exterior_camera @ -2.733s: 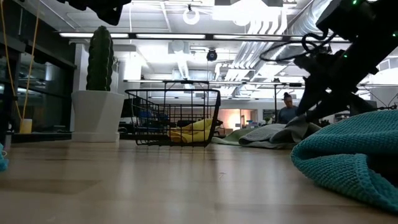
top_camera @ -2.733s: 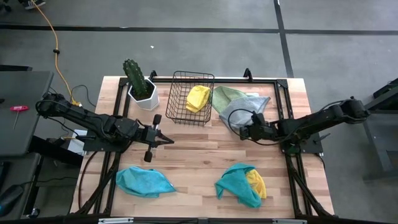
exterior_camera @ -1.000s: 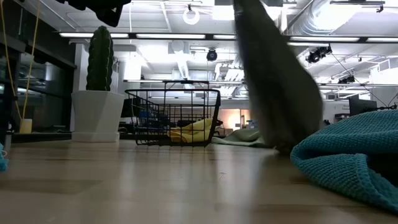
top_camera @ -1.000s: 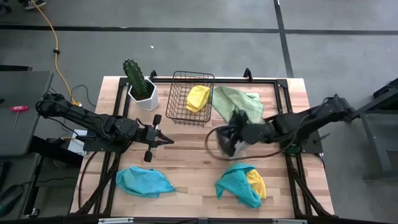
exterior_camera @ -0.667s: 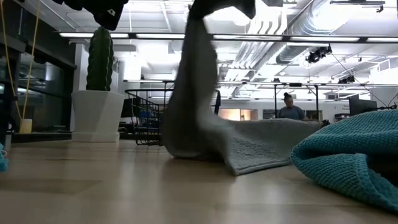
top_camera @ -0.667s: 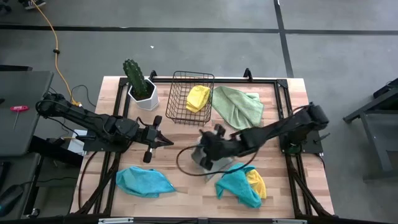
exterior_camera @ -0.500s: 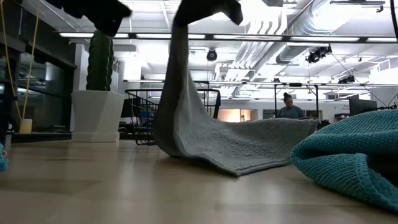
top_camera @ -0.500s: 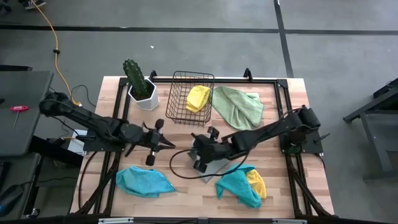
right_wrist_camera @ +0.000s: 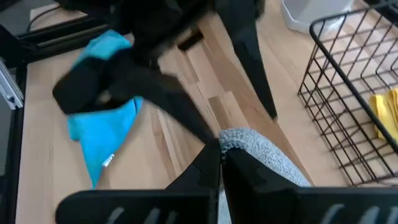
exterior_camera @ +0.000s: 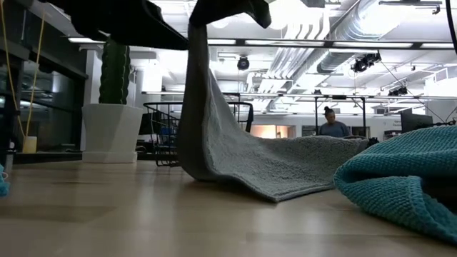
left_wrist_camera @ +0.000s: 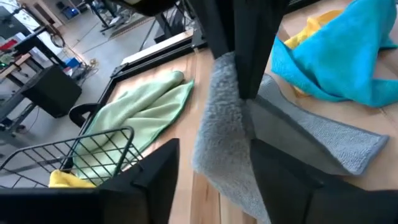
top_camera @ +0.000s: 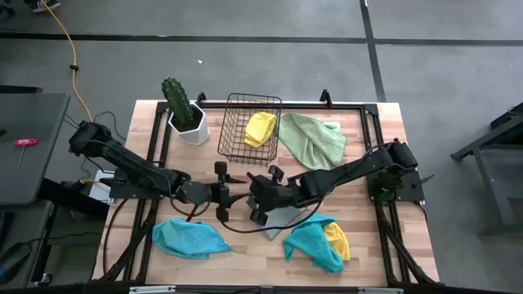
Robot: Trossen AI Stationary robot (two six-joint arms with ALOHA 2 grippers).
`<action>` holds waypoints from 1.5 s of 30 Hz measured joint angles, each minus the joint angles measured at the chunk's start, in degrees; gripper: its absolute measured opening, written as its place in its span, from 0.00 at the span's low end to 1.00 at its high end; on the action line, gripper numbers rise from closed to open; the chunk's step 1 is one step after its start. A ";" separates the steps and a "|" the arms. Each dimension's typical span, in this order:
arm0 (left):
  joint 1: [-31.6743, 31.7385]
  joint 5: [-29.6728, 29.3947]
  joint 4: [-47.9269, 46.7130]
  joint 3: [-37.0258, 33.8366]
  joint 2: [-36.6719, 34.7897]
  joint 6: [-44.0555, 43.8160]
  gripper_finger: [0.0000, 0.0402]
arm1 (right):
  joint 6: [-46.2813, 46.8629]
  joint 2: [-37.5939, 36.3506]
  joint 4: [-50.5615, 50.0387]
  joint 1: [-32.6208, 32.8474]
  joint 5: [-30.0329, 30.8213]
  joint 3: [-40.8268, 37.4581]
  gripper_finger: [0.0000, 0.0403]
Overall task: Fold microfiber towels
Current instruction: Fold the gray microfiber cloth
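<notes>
Grey towel (top_camera: 282,219) is hanging by one corner from the right gripper (top_camera: 255,198) mid-table, the rest trailing down onto the wood toward the teal-and-yellow pile (top_camera: 319,241). Right fingers are pinching that corner fully closed; the right wrist view is showing grey pile bunched at their tips (right_wrist_camera: 239,142).

Left gripper (top_camera: 227,198) is sitting just beside the right one, pointing straight at it, nearly tip to tip. Its fingers (left_wrist_camera: 283,177) are standing wide apart and holding nothing. In the left wrist view the hanging fold (left_wrist_camera: 225,134) is lying dead ahead, in line with the gap between them, long axis running top to bottom. I can't tell whether either finger is touching the cloth.

My read: left arm is lining up for a second corner or edge so the pair can spread the towel flat. The approach is depending on that fold staying between the open fingers.

Other towels are lying clear: teal one (top_camera: 189,238) near the left front, green one (top_camera: 313,140) behind, yellow one (top_camera: 260,128) in the wire basket (top_camera: 233,131).
</notes>
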 joint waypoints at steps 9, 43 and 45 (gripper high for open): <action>0.13 -3.00 3.03 1.84 2.20 1.22 0.56 | -0.47 0.00 1.56 -0.31 -1.13 0.00 0.00; -2.34 -6.86 -15.32 4.37 -3.20 -9.02 0.00 | 2.98 -0.68 -13.91 0.12 0.43 -0.57 0.26; -2.32 -4.10 -18.18 4.65 -3.54 -12.21 0.00 | 3.03 -0.74 -13.58 0.55 -0.73 -2.61 0.32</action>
